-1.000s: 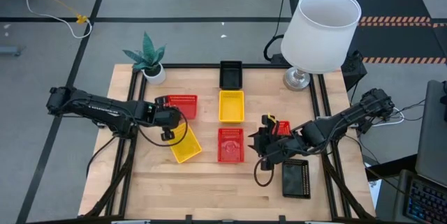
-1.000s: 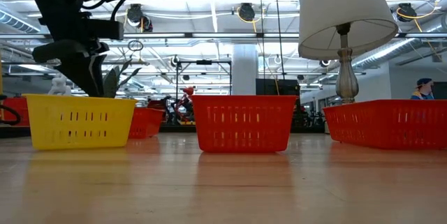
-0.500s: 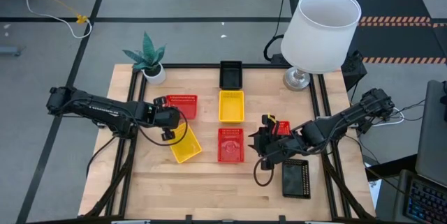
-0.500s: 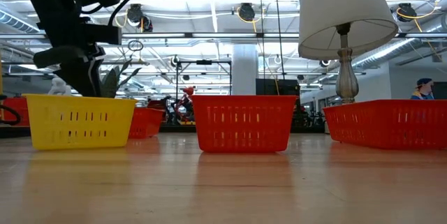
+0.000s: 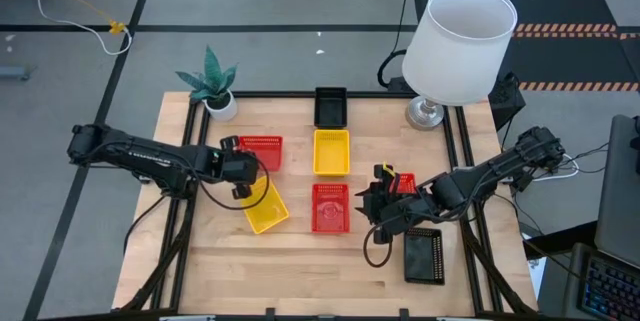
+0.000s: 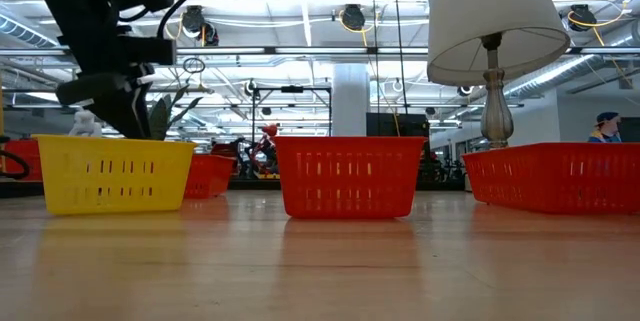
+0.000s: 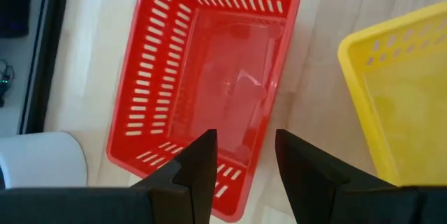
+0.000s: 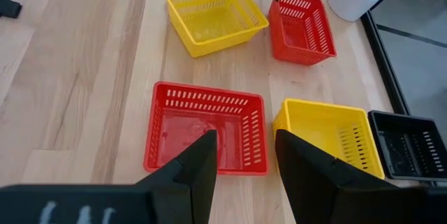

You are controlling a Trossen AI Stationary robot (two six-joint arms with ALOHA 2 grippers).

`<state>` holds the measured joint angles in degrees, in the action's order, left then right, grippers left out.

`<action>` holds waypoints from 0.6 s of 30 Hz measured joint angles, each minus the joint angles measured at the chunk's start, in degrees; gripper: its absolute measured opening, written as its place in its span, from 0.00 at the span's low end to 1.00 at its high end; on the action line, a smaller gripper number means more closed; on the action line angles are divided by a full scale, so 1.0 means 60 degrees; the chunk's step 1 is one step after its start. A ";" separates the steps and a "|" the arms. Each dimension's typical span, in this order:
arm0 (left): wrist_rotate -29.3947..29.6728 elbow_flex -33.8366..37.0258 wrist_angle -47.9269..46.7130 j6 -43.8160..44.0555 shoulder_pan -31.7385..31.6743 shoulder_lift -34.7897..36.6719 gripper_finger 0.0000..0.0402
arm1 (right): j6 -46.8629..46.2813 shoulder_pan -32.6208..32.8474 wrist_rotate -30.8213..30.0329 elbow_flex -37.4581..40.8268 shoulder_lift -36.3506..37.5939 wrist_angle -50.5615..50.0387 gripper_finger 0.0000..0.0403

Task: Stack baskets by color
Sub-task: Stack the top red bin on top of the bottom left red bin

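Barely anything is changing since the earlier frames. In the low view the left arm is only shifting a touch above the tilted yellow basket [image 5: 266,206], and the baskets are staying put.

The left gripper [image 5: 238,171] is hanging over the near end of the red basket by the plant [image 7: 209,77]. Its fingers [image 7: 199,165] are standing apart and pinching nothing, lined up over that basket's long wall. The right gripper [image 8: 244,161] is waiting near the middle red basket [image 8: 206,137], also spread and empty.

Step in hand, as I'm reading it: the left arm is setting up to grab the red basket so the reds can go together. The next move is probably calling for a drop until the long wall sits between the fingers, then a squeeze and a lift toward the middle red basket.

Other baskets:
- The upright yellow basket [image 5: 331,151] is sitting just behind the middle red one.
- A black basket [image 5: 330,106] is at the far table edge.
- Another black basket [image 5: 422,255] is near the right arm.
- A third red basket [image 5: 404,183] is partly hiding under that arm.

Room to move:
- The tilted yellow basket is lying just beside the left gripper, so the carry path is looking tight there.
- The potted plant [image 5: 212,86] is crowding the far corner.
- The lamp [image 5: 460,41] is well apart.
- The front of the table is looking open.
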<state>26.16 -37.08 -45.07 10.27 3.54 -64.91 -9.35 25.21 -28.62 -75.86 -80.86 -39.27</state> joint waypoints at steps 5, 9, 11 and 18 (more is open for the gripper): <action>-0.0002 -0.0004 0.0145 -0.0462 -0.0131 -0.0493 0.37 | -0.0002 0.0000 -0.0007 -0.0001 -0.0001 0.0000 0.35; -0.0026 -0.0004 0.0269 -0.0749 -0.0218 -0.0937 0.37 | -0.0010 0.0000 -0.0007 -0.0001 -0.0004 -0.0004 0.35; -0.0070 -0.0004 0.0330 -0.0883 -0.0217 -0.1117 0.37 | -0.0006 0.0000 -0.0007 0.0000 -0.0004 0.0000 0.35; -0.0097 -0.0004 0.0388 -0.1166 -0.0406 -0.1581 0.37 | -0.0006 0.0000 -0.0007 -0.0001 -0.0004 -0.0002 0.35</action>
<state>25.58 -37.10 -42.74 3.27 1.11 -74.40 -9.39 25.21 -28.67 -75.86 -80.88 -39.28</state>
